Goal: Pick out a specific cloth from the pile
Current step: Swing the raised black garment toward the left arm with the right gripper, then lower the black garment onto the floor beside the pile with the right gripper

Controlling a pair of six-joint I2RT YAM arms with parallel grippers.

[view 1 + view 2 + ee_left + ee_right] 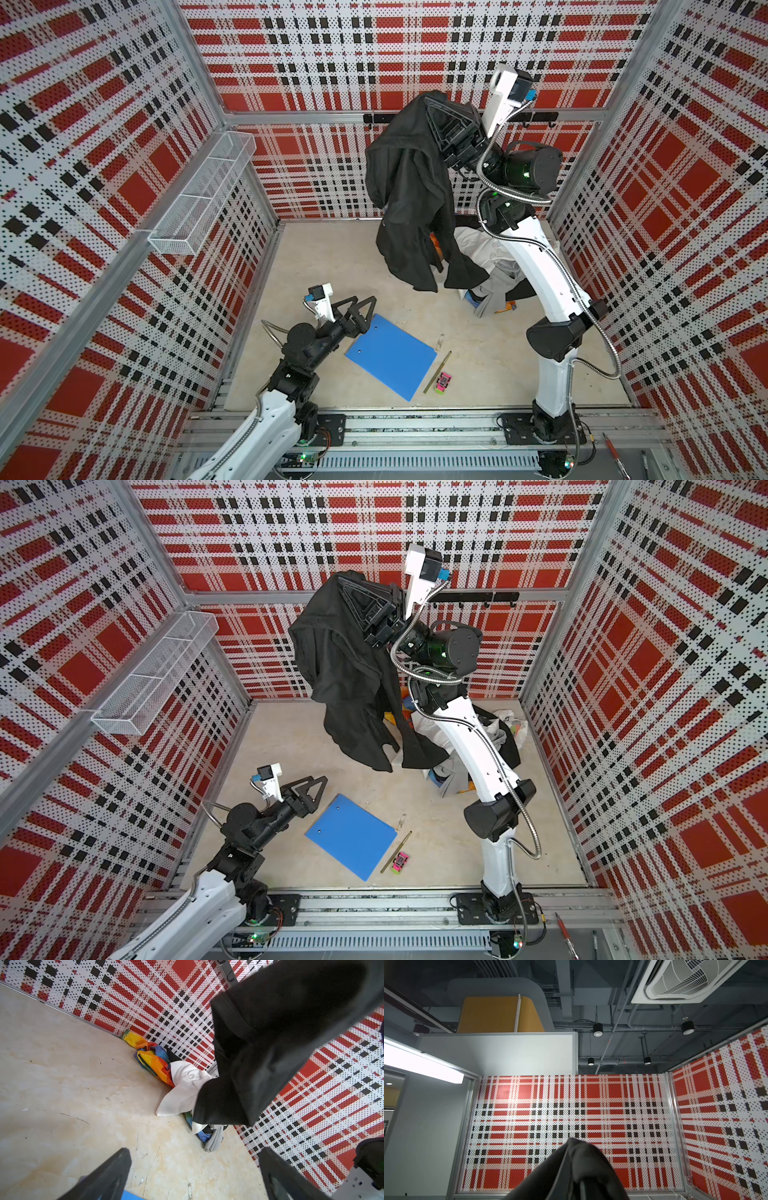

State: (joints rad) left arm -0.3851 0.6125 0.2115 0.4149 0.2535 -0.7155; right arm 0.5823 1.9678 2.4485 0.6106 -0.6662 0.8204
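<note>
- The cloth [409,195]: a large black garment, lifted off the table and hanging from the right gripper [432,106]. Its long axis runs straight down, with the gathered top at the claw and the loose hems pointing at the table.
- Right gripper: we see it raised high near the back wall, with its jaws clamped together on a bunch of the black fabric. The fabric drapes over the fingertips in both top views and in the right wrist view.
- The pile [490,266]: it lies in the far right corner and shows white, light grey, black and orange-yellow-blue pieces. The cloth's lower edge hangs in front of it. We cannot tell whether they touch.
- Left gripper [363,301]: it sits low at the left with jaws apart and holding nothing, just beside the far corner of the blue folder [390,357].
- Blue folder: it lies flat on the table, well apart from the pile.
- Thin stick [437,372] and pink toy car [444,381]: these lie side by side, just beside the folder.
- Wire basket [203,195]: it is mounted on the left wall.
- The right arm's white link crosses over the pile and hides part of it.
</note>
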